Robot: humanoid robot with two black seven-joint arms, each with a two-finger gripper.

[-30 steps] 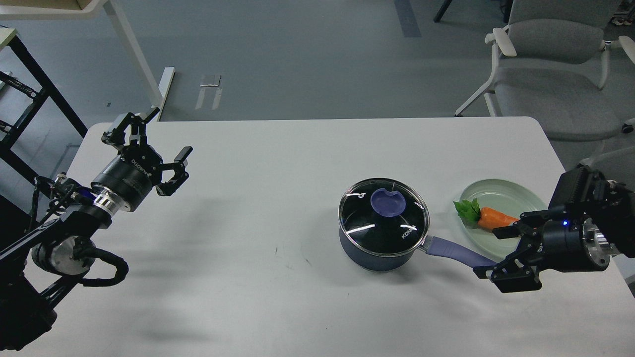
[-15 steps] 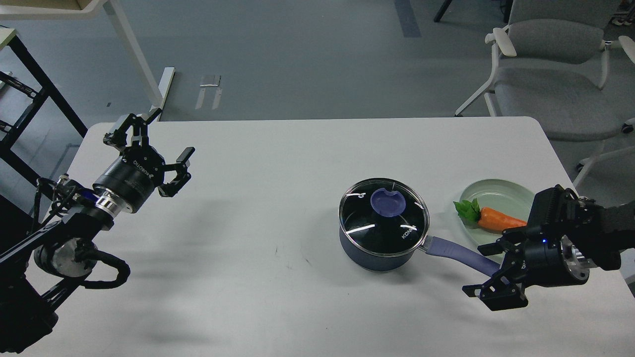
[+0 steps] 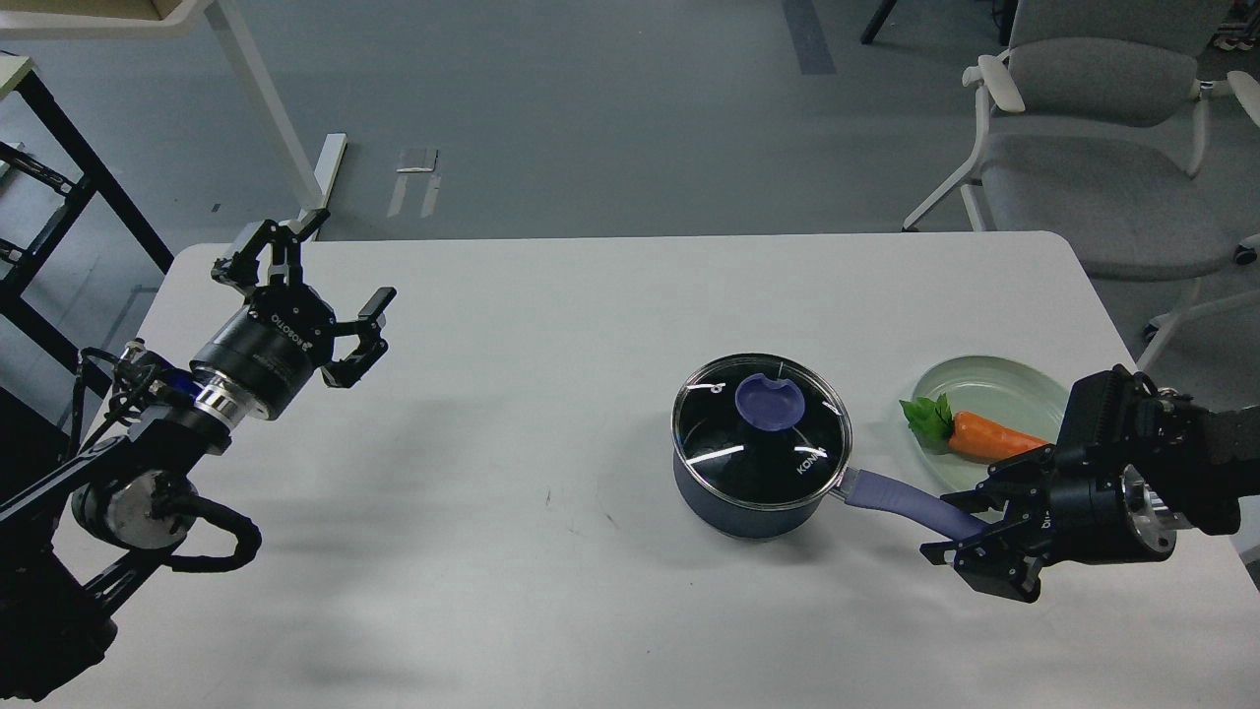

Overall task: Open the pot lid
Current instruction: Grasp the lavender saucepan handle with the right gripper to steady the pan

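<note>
The pot lid (image 3: 761, 430) looked like glossy glass in a shiny metal rim, its knob (image 3: 768, 401) matt violet plastic. The pot handle (image 3: 901, 501) seemed smooth and matt. The desk (image 3: 551, 325) was matt white, the plate (image 3: 994, 389) glossy pale green.

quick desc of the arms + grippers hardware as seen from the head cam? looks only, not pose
Both arms are black. The left gripper has black linkage fingers on a black cylinder with white lettering, a silver wrist ring, a blue light and looped black cables. The right gripper has the same build, with a silver flange and a boxy black module behind it.
</note>
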